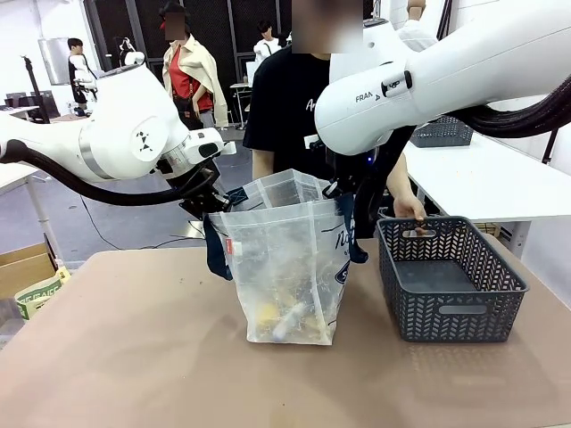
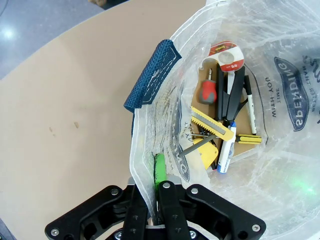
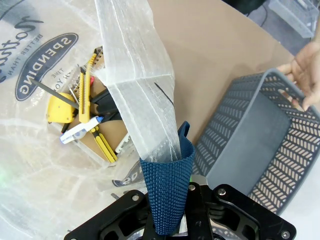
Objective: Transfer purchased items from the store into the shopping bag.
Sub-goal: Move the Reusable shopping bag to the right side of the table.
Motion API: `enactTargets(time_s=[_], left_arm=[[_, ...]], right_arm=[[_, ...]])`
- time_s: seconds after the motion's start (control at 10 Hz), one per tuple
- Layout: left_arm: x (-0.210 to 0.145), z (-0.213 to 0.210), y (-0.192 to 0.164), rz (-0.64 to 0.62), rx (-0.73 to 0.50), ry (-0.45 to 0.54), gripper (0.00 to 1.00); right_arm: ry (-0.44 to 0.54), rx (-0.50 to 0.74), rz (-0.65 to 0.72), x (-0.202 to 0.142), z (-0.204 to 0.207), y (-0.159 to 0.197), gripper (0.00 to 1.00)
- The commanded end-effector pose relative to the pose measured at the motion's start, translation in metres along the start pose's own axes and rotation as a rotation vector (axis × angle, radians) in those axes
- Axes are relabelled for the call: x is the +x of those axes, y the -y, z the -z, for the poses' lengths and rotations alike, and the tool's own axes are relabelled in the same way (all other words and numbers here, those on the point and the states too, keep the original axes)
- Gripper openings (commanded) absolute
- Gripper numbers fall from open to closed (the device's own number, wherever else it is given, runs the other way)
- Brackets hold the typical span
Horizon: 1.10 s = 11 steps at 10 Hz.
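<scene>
The brown tabletop stands in a big room, with a white table behind. The left claw is clamped on the rim of the shopping bag, which hangs to its right. The right claw is clamped on the blue handle. The grey basket sits to that claw's right, with a person's hand on it.

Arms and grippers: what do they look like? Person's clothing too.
The left arm and right arm: glossy white rounded shells, black corrugated cable hoses; black FRA lettering on the right, silver joint ring on the left. The left gripper and right gripper: black linkage bodies, silver screws; a green pad shows on the left. The person wears a black short-sleeved T-shirt.
</scene>
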<state>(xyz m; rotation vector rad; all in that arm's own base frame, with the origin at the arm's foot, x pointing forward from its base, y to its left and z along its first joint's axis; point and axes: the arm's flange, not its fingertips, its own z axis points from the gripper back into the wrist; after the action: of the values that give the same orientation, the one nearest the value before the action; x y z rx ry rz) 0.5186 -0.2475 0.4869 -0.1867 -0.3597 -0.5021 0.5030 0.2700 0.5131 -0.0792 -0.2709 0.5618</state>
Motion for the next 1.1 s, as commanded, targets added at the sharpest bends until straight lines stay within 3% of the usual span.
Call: enactTargets(time_s=[0.0,1.0], left_arm=[[-0.0009,-0.0016,-0.0011,-0.013,-0.009,0.005,0.0],[-0.0009,-0.0016,-0.0011,-0.013,-0.009,0.005,0.0]], right_arm=[[0.006,-0.001,0.002,0.0001,-0.0023,0.0008,0.0],[0.006,-0.001,0.002,0.0001,-0.0023,0.0008,0.0]])
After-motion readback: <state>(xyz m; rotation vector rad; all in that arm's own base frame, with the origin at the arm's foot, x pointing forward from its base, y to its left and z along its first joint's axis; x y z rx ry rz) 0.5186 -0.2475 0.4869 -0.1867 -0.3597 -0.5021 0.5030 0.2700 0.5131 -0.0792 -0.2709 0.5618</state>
